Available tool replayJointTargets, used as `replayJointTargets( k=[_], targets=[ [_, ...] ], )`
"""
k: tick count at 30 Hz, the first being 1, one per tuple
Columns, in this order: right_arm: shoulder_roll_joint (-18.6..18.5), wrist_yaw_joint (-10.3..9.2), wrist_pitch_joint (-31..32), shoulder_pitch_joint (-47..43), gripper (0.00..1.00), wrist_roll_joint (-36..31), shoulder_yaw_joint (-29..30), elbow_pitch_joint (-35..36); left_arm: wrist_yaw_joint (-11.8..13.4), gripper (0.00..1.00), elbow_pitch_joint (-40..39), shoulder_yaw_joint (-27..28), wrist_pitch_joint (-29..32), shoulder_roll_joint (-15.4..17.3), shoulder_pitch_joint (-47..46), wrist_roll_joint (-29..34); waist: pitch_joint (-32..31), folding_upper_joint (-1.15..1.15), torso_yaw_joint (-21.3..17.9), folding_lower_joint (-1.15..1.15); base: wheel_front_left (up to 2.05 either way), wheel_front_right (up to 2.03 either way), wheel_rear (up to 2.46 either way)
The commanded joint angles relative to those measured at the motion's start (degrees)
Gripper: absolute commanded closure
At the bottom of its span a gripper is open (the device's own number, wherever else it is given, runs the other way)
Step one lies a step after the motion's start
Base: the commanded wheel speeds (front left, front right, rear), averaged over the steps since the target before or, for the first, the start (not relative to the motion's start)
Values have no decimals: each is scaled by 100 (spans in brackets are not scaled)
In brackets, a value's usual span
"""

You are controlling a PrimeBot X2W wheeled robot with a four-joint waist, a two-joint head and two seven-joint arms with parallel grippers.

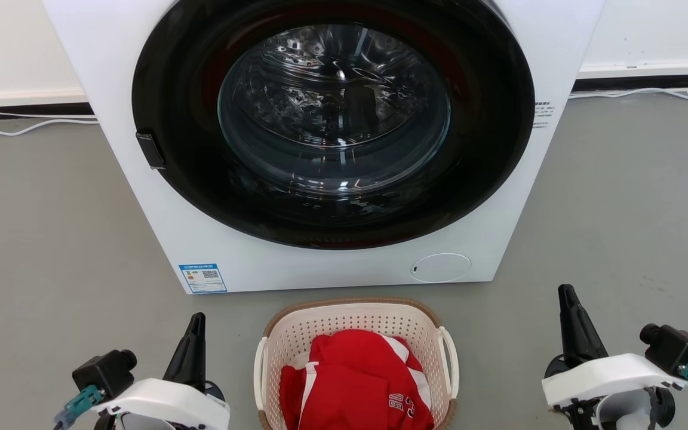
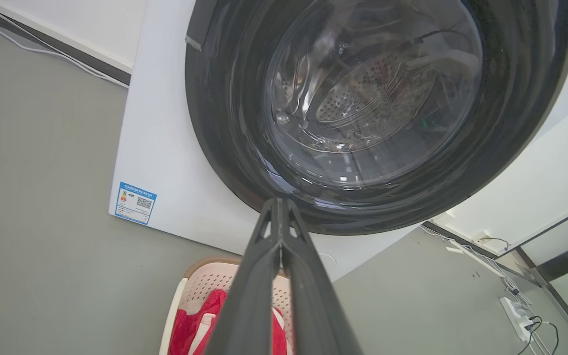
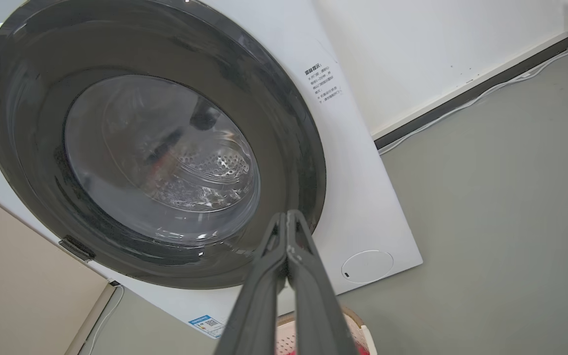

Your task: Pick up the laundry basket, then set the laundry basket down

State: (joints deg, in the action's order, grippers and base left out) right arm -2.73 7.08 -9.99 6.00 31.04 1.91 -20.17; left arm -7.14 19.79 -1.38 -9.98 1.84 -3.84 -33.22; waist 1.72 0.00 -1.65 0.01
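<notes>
The laundry basket (image 1: 344, 319) is cream-white and perforated, with a brown rim and white loop handles. It stands on the grey floor just in front of the washing machine, with a red and white garment (image 1: 356, 382) inside. My left gripper (image 1: 197, 319) is shut and hangs to the basket's left, clear of its handle. My right gripper (image 1: 566, 292) is shut and hangs farther off to the basket's right. In the left wrist view the closed fingers (image 2: 279, 207) point at the machine door, with the basket (image 2: 205, 278) below them. The right wrist view shows the gripper (image 3: 288, 217) shut and the basket rim (image 3: 358, 323) at the bottom.
A white front-loading washing machine (image 1: 212, 251) with a large dark round door (image 1: 332, 125) stands right behind the basket. Cables (image 1: 648, 91) run along the wall base. A power strip (image 2: 520, 315) lies on the floor. Bare grey floor lies on both sides of the basket.
</notes>
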Motion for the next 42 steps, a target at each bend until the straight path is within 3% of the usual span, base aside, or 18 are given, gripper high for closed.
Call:
replayJointTargets(
  k=[1, 42],
  targets=[
    [-15, 18, 75, 156, 100, 192, 21, 194, -8, 100, -186, 88, 34, 29, -191, -202, -3, 0, 3, -1, 0, 0, 0],
    [-15, 28, 751, 97, 100, 2729, 212, 374, -20, 100, -352, 389, 726, 61, -210, -2643, -68, 0, 73, -1, 0, 0, 0]
  ],
)
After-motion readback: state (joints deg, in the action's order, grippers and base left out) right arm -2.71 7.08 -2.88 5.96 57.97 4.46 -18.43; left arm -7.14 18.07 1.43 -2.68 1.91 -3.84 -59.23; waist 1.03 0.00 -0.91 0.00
